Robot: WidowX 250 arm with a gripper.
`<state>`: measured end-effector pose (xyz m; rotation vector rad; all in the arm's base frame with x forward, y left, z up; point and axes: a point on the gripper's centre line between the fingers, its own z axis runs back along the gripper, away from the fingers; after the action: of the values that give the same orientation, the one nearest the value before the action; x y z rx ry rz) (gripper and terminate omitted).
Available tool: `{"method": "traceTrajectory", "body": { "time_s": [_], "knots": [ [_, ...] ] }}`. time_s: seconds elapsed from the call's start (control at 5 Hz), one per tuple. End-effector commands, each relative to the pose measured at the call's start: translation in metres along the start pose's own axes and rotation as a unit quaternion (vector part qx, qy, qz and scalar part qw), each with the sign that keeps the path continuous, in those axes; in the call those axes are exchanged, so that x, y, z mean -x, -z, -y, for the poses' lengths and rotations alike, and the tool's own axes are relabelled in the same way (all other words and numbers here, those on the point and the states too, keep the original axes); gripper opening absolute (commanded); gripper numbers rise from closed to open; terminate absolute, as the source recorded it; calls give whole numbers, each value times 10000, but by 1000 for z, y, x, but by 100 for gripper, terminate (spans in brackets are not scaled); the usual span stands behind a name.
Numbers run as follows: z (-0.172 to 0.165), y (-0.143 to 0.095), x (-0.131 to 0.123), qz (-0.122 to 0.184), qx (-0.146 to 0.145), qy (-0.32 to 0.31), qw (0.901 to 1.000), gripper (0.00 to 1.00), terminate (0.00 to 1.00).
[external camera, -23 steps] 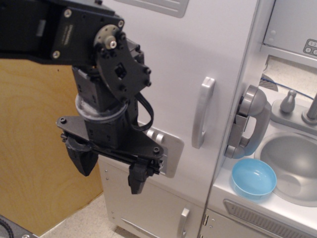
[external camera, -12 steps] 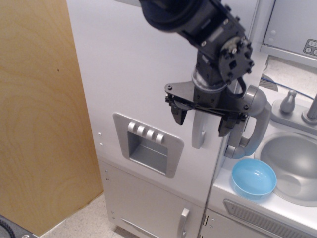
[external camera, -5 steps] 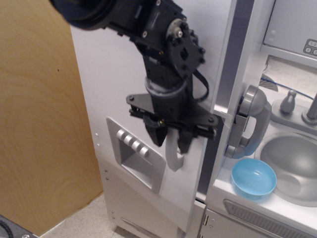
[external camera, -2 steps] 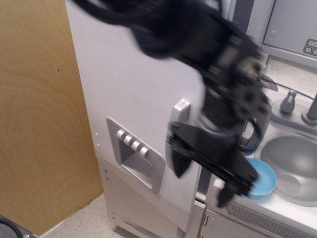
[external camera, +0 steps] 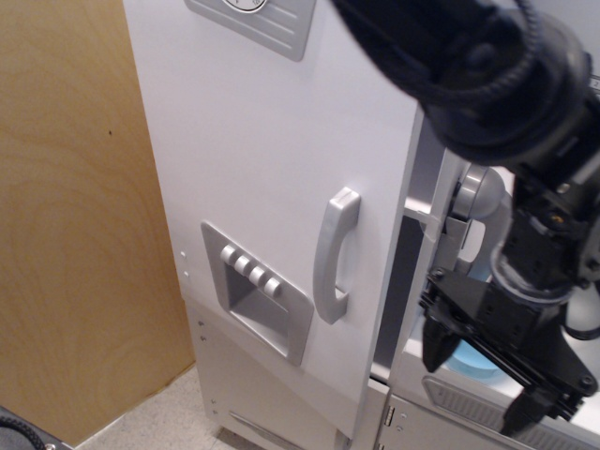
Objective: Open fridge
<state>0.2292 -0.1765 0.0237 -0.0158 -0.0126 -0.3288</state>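
Note:
The fridge (external camera: 253,141) is a tall white cabinet with a large door, a grey vertical bar handle (external camera: 335,255) and a recessed grey dispenser panel (external camera: 255,302) with several buttons. The door stands ajar, swung out from the cabinet, with a dark gap (external camera: 401,286) along its right edge. My black gripper (external camera: 478,380) hangs at the lower right, to the right of the door edge and apart from the handle. Its two fingers (external camera: 438,345) are spread and hold nothing.
A wooden panel (external camera: 75,234) stands left of the fridge. A toy phone (external camera: 472,202) hangs on the cabinet side, partly hidden by my arm. A blue bowl (external camera: 466,357) shows behind the gripper on the counter. A grey trim panel (external camera: 258,21) sits at the door's top.
The gripper closed around the handle and pulled the door outward, then let go. Since 0.4 s ago it has swung right and down, away from the door, which stays ajar.

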Motion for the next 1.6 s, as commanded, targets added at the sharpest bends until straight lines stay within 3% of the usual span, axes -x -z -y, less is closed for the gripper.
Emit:
{"method": "traceTrajectory", "body": {
  "time_s": [0.0, 0.2, 0.4, 0.6, 1.0, 1.4],
  "knots": [
    [2, -13, -44, 340, 240, -346, 9985, 100, 0],
    [-13, -16, -55, 550, -21, -526, 9971, 100, 0],
    [-39, -14, -45, 475, -336, -950, 9938, 100, 0],
    [-61, -14, -33, 415, -475, -1357, 9887, 100, 0],
    [-78, -11, 18, 236, -655, -1603, 9846, 100, 0],
    [-108, -20, 71, 338, -569, -1671, 9837, 100, 0]
  ]
}}
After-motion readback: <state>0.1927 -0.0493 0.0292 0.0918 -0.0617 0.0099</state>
